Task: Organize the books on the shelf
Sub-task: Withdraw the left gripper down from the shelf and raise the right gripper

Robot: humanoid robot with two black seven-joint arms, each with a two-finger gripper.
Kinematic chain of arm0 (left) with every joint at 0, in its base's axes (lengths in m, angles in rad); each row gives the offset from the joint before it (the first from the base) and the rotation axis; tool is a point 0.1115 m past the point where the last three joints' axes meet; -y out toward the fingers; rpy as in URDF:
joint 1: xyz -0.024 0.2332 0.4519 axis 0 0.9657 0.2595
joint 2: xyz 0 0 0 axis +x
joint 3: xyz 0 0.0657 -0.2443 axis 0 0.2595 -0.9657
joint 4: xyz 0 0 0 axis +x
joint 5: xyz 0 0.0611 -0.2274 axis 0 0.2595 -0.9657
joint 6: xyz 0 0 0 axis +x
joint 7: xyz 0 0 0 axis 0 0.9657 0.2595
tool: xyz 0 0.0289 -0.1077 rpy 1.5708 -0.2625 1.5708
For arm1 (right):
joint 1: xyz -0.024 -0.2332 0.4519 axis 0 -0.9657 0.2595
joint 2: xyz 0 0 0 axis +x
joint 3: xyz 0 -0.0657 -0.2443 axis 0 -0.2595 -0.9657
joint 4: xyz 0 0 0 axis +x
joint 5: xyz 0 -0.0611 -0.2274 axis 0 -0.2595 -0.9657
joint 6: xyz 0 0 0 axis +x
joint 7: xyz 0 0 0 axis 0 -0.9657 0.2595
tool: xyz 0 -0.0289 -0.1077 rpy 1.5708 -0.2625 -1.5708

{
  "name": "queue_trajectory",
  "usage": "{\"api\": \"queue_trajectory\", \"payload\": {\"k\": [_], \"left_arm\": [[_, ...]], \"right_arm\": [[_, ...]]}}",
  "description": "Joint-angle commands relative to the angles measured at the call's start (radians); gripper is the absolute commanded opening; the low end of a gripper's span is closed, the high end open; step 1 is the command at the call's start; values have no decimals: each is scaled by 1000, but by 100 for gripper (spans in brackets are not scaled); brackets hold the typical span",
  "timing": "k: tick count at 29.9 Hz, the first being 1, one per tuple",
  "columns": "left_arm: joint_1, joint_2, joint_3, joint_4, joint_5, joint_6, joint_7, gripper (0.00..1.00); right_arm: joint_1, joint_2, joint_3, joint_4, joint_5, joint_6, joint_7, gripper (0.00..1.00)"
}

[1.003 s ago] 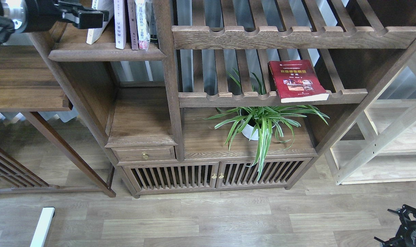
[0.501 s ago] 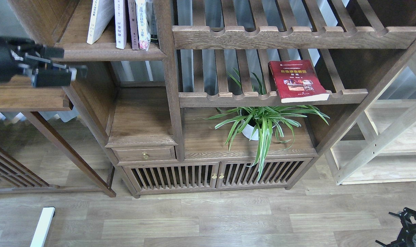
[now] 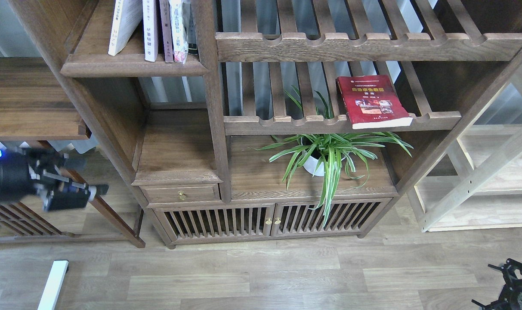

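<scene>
The shelf (image 3: pixel 131 65) is the dark board with a rounded lip at the top left. Several books stand on it. A pale white-spined book (image 3: pixel 124 23) leans right against an upright white-spined one (image 3: pixel 150 30). A thin mauve spine (image 3: pixel 166 30) and a plastic-wrapped book (image 3: pixel 178 30) stand beside them. Their covers are hidden. The red book (image 3: pixel 372 101) with a gold title lies flat on the slatted rack at the right. My left gripper (image 3: pixel 93 176) is low at the left, open and empty. My right gripper (image 3: pixel 512 286) is at the bottom right corner, dark and cut off.
A potted spider plant (image 3: pixel 325 155) stands on the cabinet top below the red book. A dark side table (image 3: pixel 32 112) is just above my left gripper, with its slanted leg (image 3: pixel 114 219) behind it. A pale wood unit (image 3: pixel 493 181) stands at the right.
My left arm has dropped from the shelf with the books, past the side table top, to low at the left, empty. The books have not moved.
</scene>
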Motion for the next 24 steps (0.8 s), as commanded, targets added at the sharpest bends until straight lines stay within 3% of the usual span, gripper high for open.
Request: {"api": "queue_trajectory", "payload": {"k": [1, 11, 19, 24], "left_arm": [[133, -23, -1, 6, 64, 44, -57, 89], [468, -241, -21, 158, 205, 241, -208, 89], [658, -434, -21, 302, 277, 383, -283, 89], [715, -517, -7, 384, 287, 450, -315, 89]], "right_arm": [[15, -1, 6, 25, -9, -30, 0, 100], [125, 27, 6, 91, -45, -253, 0, 100], [199, 81, 6, 148, -153, -253, 0, 100], [242, 133, 0, 153, -209, -253, 0, 100]]}}
